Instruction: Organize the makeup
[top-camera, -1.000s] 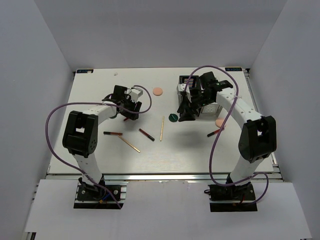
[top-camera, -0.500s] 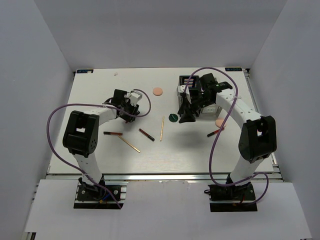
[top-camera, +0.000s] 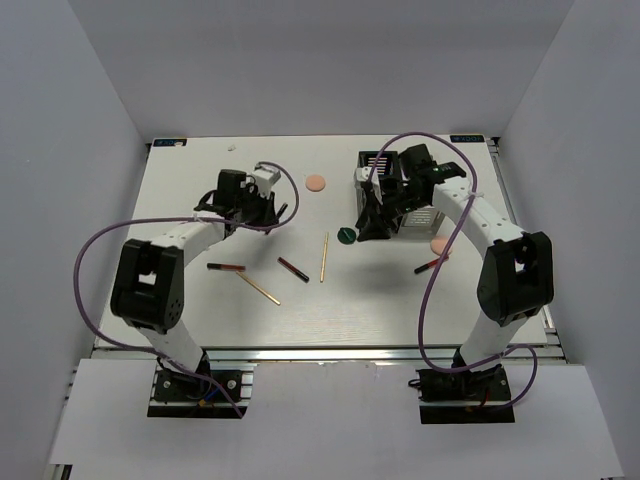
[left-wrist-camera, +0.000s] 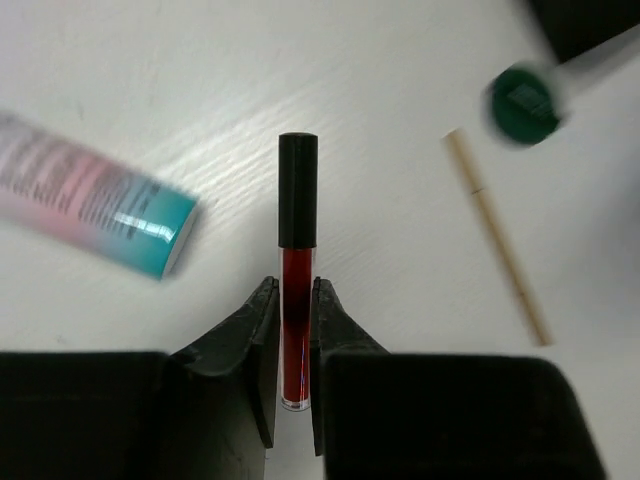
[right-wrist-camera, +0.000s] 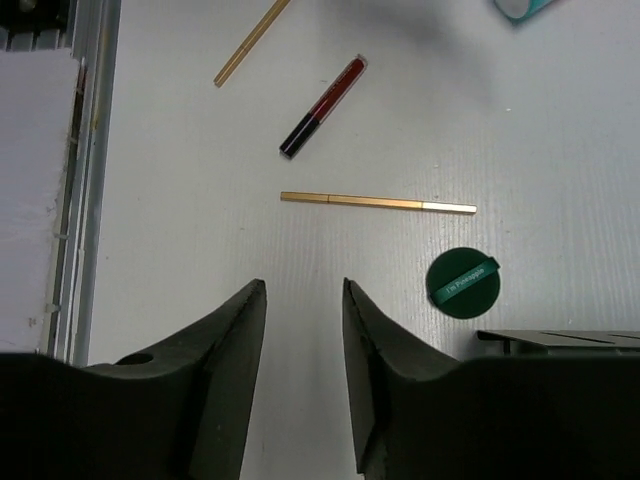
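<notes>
The left fingers (left-wrist-camera: 262, 315) are clenched on a dark-red lip gloss tube (left-wrist-camera: 298, 200) (black cap pointing away from the wrist). The pink-and-teal tube (left-wrist-camera: 95, 205) lies just left of it on the worktop (left-wrist-camera: 400, 80). The right fingers (right-wrist-camera: 245, 315) hang released above the worktop, near a dark-green disc (right-wrist-camera: 463, 283) and a tan stick (right-wrist-camera: 378, 203).

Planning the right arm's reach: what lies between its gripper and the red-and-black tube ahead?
In the right wrist view, a thin gold stick lies crosswise between the right gripper and the red-and-black tube.
</notes>
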